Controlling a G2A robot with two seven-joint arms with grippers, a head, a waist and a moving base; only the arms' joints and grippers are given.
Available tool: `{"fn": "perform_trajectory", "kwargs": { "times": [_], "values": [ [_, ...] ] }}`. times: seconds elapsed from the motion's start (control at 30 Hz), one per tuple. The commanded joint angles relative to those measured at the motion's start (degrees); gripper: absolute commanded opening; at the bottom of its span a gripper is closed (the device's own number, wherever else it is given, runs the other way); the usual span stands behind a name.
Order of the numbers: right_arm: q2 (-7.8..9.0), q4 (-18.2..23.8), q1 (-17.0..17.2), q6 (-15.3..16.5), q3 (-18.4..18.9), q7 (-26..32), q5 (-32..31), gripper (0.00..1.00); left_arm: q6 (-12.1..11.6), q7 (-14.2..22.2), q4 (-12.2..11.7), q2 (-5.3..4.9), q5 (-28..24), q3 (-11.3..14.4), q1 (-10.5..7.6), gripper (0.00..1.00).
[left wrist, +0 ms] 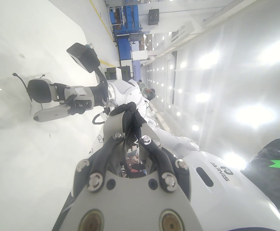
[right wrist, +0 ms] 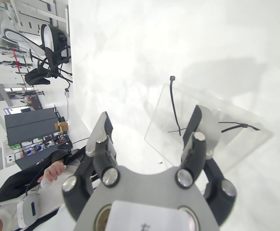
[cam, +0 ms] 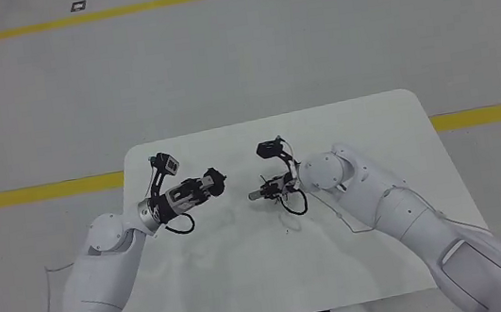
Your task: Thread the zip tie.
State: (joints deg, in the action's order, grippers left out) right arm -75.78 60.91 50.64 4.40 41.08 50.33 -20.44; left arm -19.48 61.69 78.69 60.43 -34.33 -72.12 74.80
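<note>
Near the middle of the top view, over the white worktop [cam: 372, 140], the two arms face each other with a small gap between them. The left gripper [cam: 216, 180] sits just left of the middle. The right gripper [cam: 257, 194] sits just right of it and a bit lower in the frame. The left gripper's fingers [left wrist: 113, 124] are pressed together, and a bulky, bunched black thing [left wrist: 129, 134] is caught between them. I cannot tell for sure what it is. A tight hold like that would keep it from slipping. The right gripper's fingers [right wrist: 105, 124] are spread wide and hold nothing. Under them a clear plate [right wrist: 236, 144] lies flat on the worktop. A black zip tie [right wrist: 174, 105] rests on it, with its small square head at the end far from the gripper and its tail close to one finger. A second zip tie [right wrist: 240, 126] lies near it on the same plate and has a lump partway along. I think the open fingers hang there so they can drop down and pinch the straight tie. The plate likely keeps the ties in one easy spot. The straight tie is not threaded yet, because its tail is not in its head.
</note>
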Motion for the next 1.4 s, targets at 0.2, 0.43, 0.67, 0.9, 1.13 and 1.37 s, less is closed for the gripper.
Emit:
{"fn": "perform_trajectory", "kwargs": {
  "times": [0.2,0.43,0.67,0.9,1.13,1.37],
  "values": [
    [0.15,0.1,0.4,-0.2,0.9,-0.6,-0.9,0.37,0.0,0.0,0.0,0.00,0.0,0.0,0.00,0.00],
    [0.20,0.5,0.7,-1.5,1.3,-0.6,-2.1,0.35,0.0,0.0,0.0,0.00,0.0,0.0,0.00,0.00],
    [0.14,0.5,0.9,-2.2,1.7,-0.8,-2.5,0.33,0.0,0.0,0.0,0.00,0.0,0.0,0.00,0.00],
    [0.53,2.0,1.8,-2.6,2.8,-1.0,-3.5,0.30,0.0,0.0,0.0,0.00,0.0,0.0,0.00,0.00],
    [1.05,4.7,3.4,-5.3,3.3,-1.0,-6.6,0.27,0.0,0.0,0.0,0.00,0.0,0.0,0.00,0.00],
    [1.50,6.5,4.6,-5.7,4.5,-0.9,-7.6,0.24,0.0,0.0,0.0,0.00,0.0,0.0,0.00,0.00]
  ]
}}
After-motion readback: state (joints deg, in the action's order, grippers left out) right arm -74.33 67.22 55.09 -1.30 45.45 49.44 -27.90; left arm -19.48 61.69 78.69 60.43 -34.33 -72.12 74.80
